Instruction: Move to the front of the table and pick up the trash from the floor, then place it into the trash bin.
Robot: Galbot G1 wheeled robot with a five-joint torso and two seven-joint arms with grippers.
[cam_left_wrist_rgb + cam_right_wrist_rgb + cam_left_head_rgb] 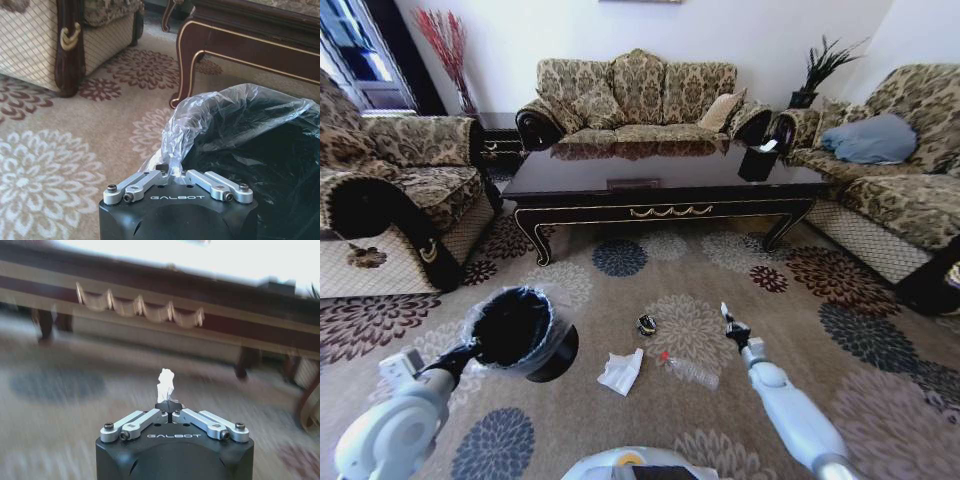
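The table (660, 185) of dark wood with gold trim stands ahead of me, and its carved apron (150, 315) shows in the right wrist view. On the carpet before it lie a crumpled white tissue (621, 371), a clear bottle with a red cap (690, 371) and a small dark round object (646, 324). My left gripper (470, 352) (170, 172) is shut on the rim and plastic liner of the black trash bin (512, 328) (260, 160), holding it off the floor. My right gripper (725, 316) (168, 406) hangs right of the bottle, shut on a small white scrap (165, 382).
Patterned sofas stand at the left (400, 190), the back (640, 100) and the right (890, 170). A black tissue box (758, 160) sits on the table's right end. Open floral carpet (620, 260) lies between the table and me.
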